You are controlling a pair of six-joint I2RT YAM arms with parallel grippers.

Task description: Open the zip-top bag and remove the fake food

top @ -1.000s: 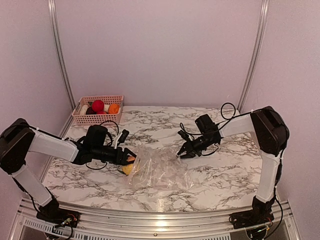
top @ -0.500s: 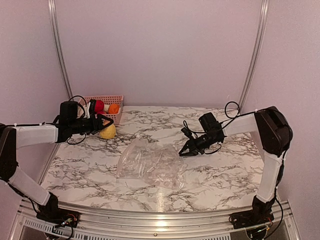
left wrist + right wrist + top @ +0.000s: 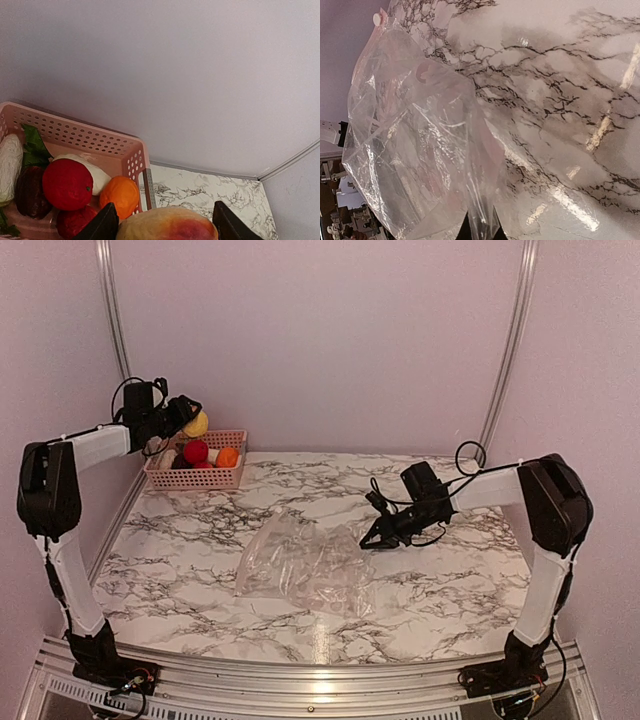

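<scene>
Progress looks nearly complete: the zip-top bag [image 3: 305, 565] lies crumpled near the table's [image 3: 480, 590] centre, and as far as its clear plastic shows, nothing is left inside. Most of the fake food [image 3: 196, 451] sits in the pink basket [image 3: 195, 480] at the table's ten o'clock corner: red, orange, white and dark pieces. What remains, I judge, is to drop the last piece. The left tool [image 3: 186, 416] hangs above the basket, its jaws fairly wide apart but clamped on a yellow fruit [image 3: 167, 226] blushed with red. The right tool [image 3: 380, 538] is closed tight, pinching the bag's three o'clock edge; its wrist view shows the film caught between the tips.
</scene>
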